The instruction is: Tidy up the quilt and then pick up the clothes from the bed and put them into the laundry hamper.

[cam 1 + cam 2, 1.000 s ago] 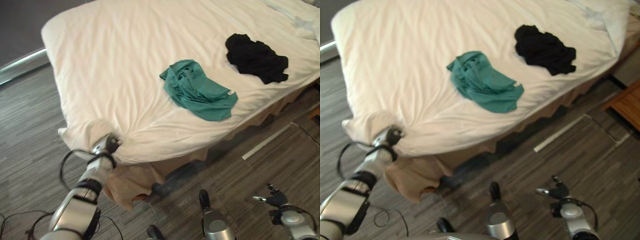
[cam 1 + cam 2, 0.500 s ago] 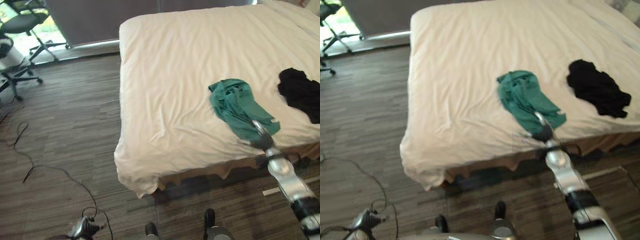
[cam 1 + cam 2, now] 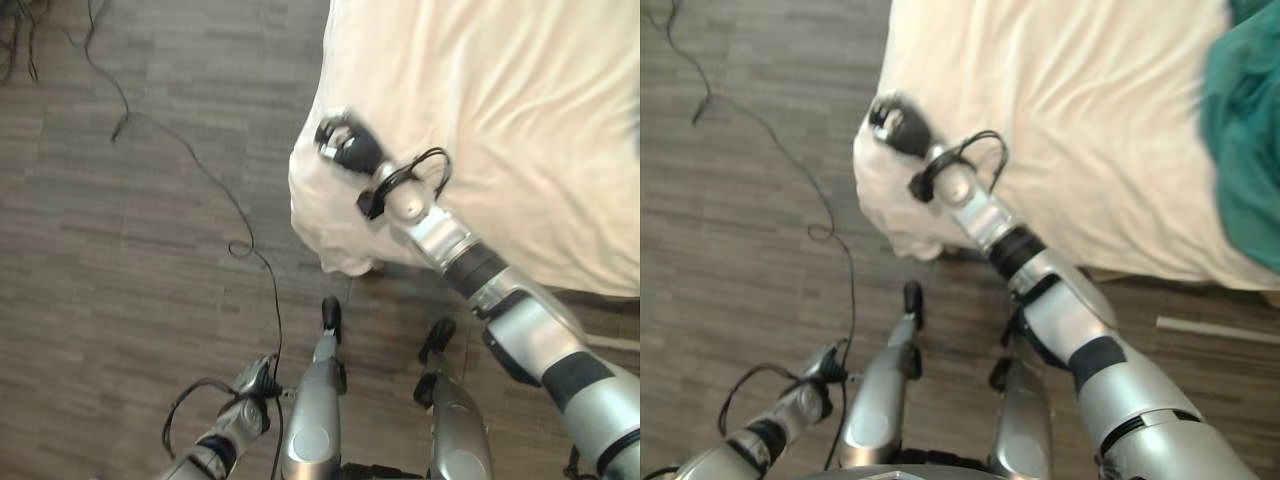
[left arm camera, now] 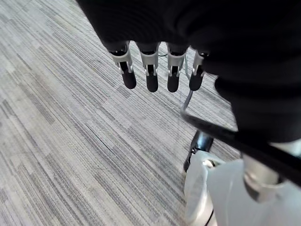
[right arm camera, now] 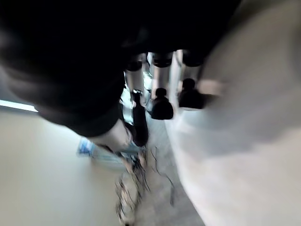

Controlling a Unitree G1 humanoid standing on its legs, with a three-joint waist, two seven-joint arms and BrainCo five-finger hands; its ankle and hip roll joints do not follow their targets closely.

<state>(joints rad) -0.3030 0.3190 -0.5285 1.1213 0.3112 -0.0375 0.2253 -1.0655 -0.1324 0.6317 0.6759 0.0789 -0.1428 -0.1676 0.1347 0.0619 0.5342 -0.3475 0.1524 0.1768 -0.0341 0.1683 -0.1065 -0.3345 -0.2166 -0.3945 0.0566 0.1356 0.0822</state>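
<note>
Right robot hand (image 3: 345,148) reaches the corner of the cream quilt (image 3: 480,110) at the foot of the bed.

Seen from the head camera, the right arm stretches forward and to the left, its dark-covered robot hand lying at the rounded, drooping corner of the quilt where it hangs over the wood-grain floor (image 3: 120,260). In the right wrist view the dark fingertips (image 5: 162,109) are bent toward the pale cloth, but whether they grip it cannot be told. A green garment (image 3: 1245,150) lies on the quilt at the far right edge of the right eye view, well apart from that hand. The left robot hand (image 4: 155,61) hangs low beside the robot over the floor, its fingers straight and apart, holding nothing.
</note>
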